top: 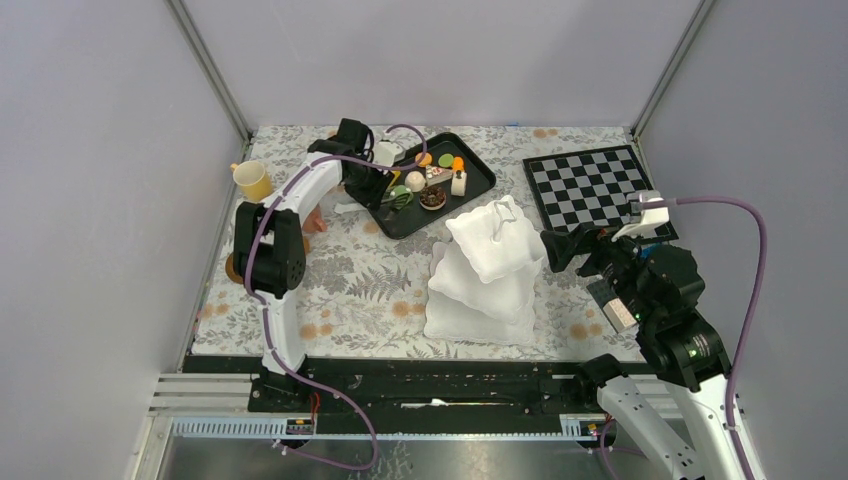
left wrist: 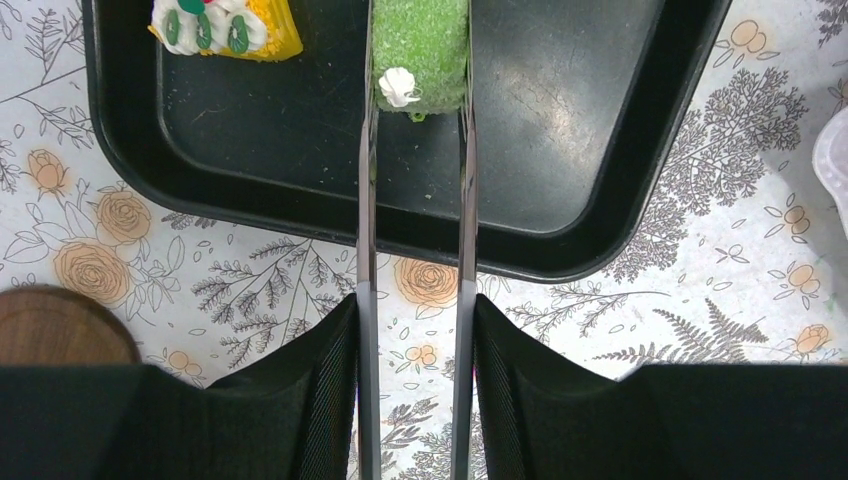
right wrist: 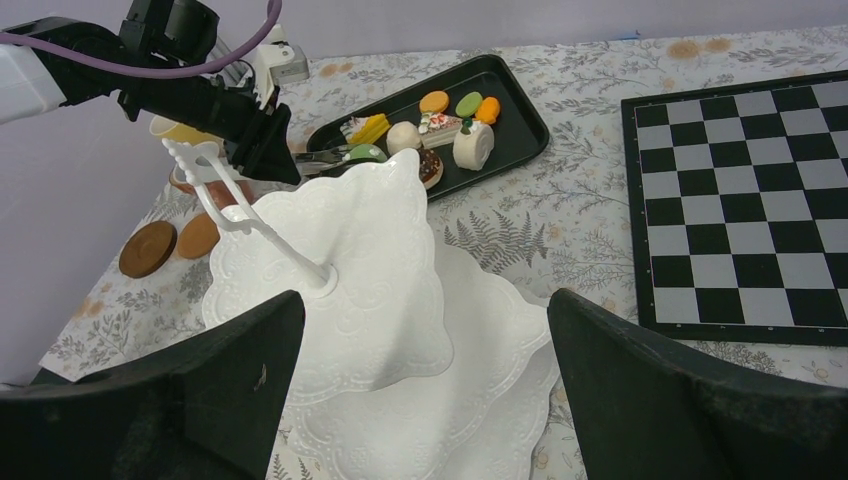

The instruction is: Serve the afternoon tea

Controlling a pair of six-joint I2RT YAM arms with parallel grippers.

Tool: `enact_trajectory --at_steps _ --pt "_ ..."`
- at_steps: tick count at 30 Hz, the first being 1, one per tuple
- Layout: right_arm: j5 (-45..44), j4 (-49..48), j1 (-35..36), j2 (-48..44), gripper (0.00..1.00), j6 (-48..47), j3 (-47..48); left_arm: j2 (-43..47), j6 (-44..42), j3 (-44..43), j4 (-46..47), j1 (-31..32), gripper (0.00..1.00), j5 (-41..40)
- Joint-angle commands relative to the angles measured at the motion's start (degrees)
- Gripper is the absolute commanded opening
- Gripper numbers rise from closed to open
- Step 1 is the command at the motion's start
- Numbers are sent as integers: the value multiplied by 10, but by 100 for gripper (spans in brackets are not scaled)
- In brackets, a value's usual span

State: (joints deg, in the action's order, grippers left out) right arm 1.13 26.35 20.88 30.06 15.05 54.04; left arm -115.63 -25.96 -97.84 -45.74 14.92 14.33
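The left fingers (left wrist: 310, 400) pinch silver tongs (left wrist: 367, 230) around a green cake (left wrist: 422, 45) in the black tray (left wrist: 560, 130), right fingers (right wrist: 200, 400) spread empty, white stand (right wrist: 370, 250) bare: nothing served yet.

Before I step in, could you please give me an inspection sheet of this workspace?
Surface: floral tablecloth, flat.
Job's things: white three-tier stand at centre; toy cakes on black tray; yellow cup and brown saucers at left.
Clutter: chessboard, far right.
Grippers: left gripper clamps silver tongs straddling green cake roll; right gripper open, facing stand.
Cables: purple cables along both arms.
Surroundings: grey walls.
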Motion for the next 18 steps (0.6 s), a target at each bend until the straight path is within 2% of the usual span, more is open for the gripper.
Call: enact_trajectory --at_steps 1,6,9,12,16,18 --pt "4 -13 4 -9 98 10 13 53 22 4 34 -3 34 11" --pt "7 -12 5 -14 98 15 14 94 77 31 52 -2 29 -35" --pt "8 -12 4 -15 98 15 15 137 160 48 60 -2 27 -102" --pt "12 -13 4 -15 98 15 19 189 240 80 30 1 25 -127" --pt "18 -12 4 -22 98 19 20 308 316 192 5 3 26 -107" --pt "16 -12 4 -30 98 24 16 375 347 265 13 9 26 -61"
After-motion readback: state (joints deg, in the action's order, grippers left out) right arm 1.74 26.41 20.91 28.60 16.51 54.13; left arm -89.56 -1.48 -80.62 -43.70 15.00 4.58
